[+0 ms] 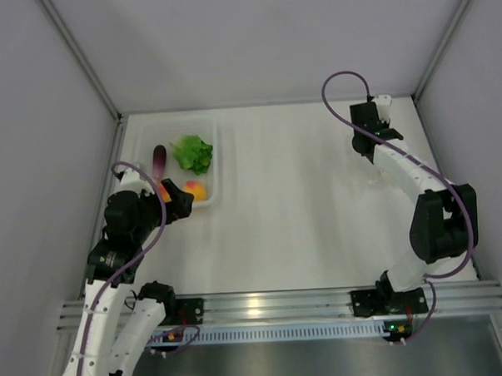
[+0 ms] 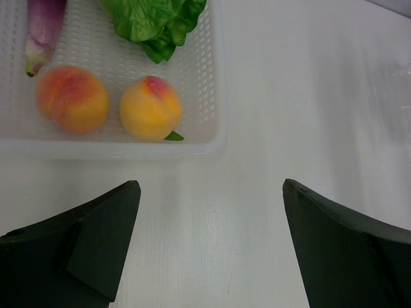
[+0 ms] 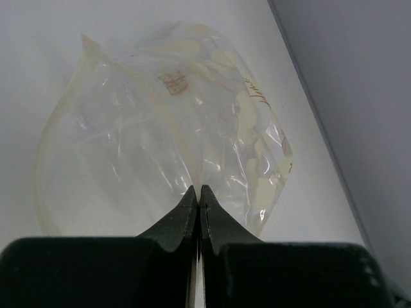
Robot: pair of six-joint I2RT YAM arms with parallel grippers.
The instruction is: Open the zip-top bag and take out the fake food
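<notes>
At the near left, the left gripper (image 2: 212, 247) hovered over the white tabletop (image 1: 302, 219) with its dark fingers (image 2: 96, 250) spread wide and nothing between them. Just beyond its fingertips stood the clear rectangular tray (image 2: 218, 131), whose near rim faced the gripper without touching it. Inside the tray, closest to that rim, an orange peach (image 2: 72, 99) and a yellow peach (image 2: 151, 108) sat side by side, close together but apart. Farther back in the same tray lay the purple eggplant (image 2: 43, 29) on the left and the ruffled green lettuce (image 2: 157, 22) to its right.

Across the tabletop, well apart from the tray and near the far right corner, the right gripper (image 3: 198, 204) pointed downward with its jaws pressed together, only a thin slit between them. It pinched a gathered fold of the zip-top bag (image 3: 160, 128). The clear plastic, with its pale dots, ballooned away from the fingertips and its far side rested on the tabletop close to the right wall. From the overhead view the bag was too faint to make out clearly.
</notes>
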